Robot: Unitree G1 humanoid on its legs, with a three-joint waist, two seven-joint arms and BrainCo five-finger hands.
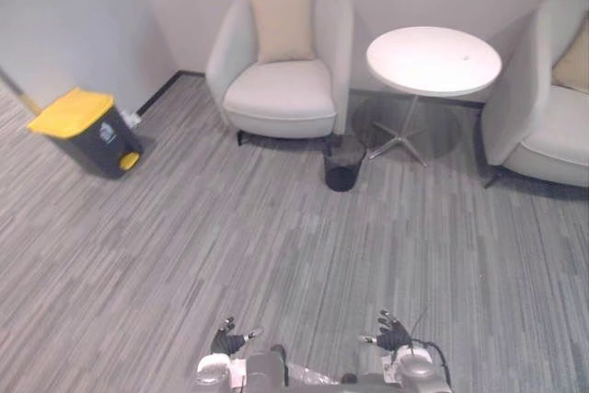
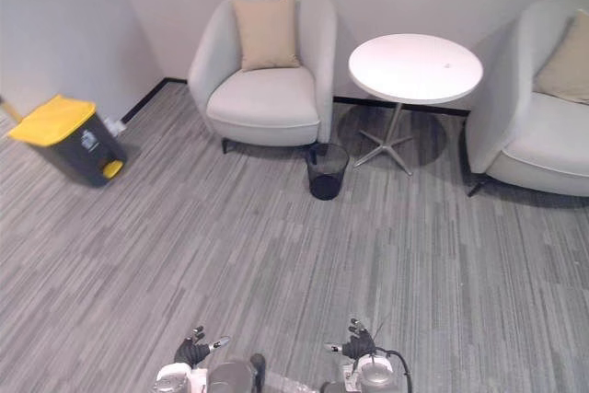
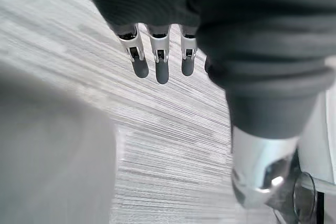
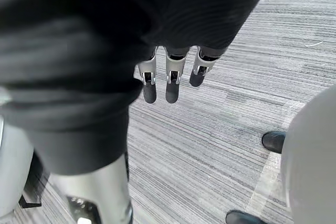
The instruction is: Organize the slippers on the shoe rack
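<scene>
Pedal bin (image 1: 85, 132): dark body, yellow lid, standing on the carpet at far left, near the wall.
Left hand (image 1: 225, 338): low at the near edge of the eye views, hanging over bare carpet. Its wrist view shows the fingers (image 3: 161, 61) straight and relaxed, side by side, holding nothing.
Left armchair (image 1: 285, 89): pale upholstery, against the back wall, with a beige cushion (image 1: 284, 23) upright against its back.
Waste basket (image 1: 343, 163): small, dark, mesh-sided, on the floor just beside the left armchair's front corner.
Round table (image 1: 433, 59): white top on a single metal stem with splayed feet, between the two armchairs.
Right hand (image 1: 393, 330): low at the near edge, well apart from the left hand. Its wrist view shows the fingers (image 4: 170, 82) straight, close together, nothing between them.
Right armchair (image 1: 545, 108): same pale type, cut off by the right edge, with a second cushion partly visible.
Slippers and shoe rack: their location cannot be told from these pictures; the carpet ahead carries furniture, not footwear.
Task stage: not determinable. Empty hands and a room without the rack fit both an approach to the work area and a departure from it.
Handling estimate, slippers: judged from the task wording alone. Expected light, soft in the upper, flexible in the sole, not fragile.
Recommended hold: pinch the upper strap or the heel edge; a grip across the sole may let it bend and slide.
</scene>
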